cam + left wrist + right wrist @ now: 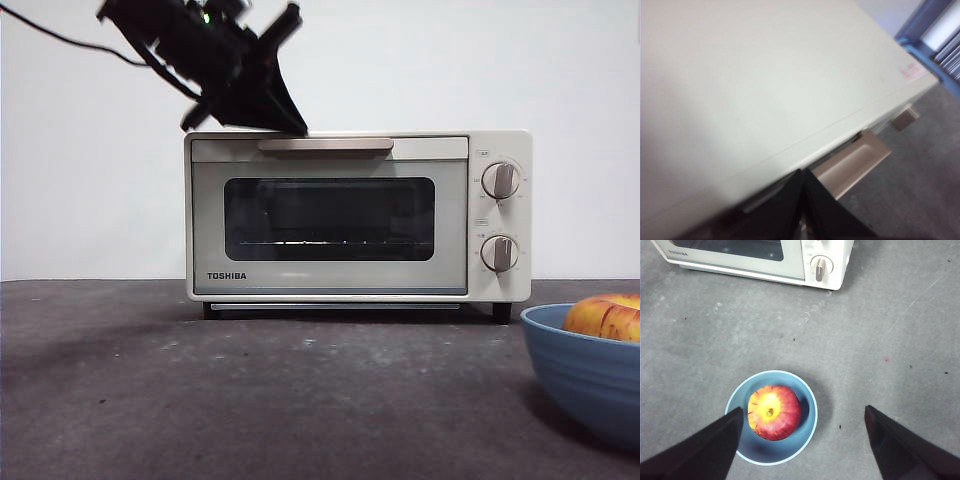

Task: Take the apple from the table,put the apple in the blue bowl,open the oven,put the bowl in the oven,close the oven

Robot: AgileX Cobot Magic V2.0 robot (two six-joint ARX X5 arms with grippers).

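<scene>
I see the dark grey speckled table [250, 400] running back to a plain white wall, with bare room across its front and left. Nearest me, at the right edge of the front view, the blue bowl [590, 375] sits with the apple [605, 318] inside it; my right gripper [802, 412] hangs above it, fingers spread wide apart, touching nothing. Open table lies between the bowl and the oven [355, 215], which stands farther back, its glass door shut. My left gripper [285, 110] comes in from the upper left, its fingers [790, 210] pressed together at the oven's top front edge, just above the left part of the beige handle [325, 146].
</scene>
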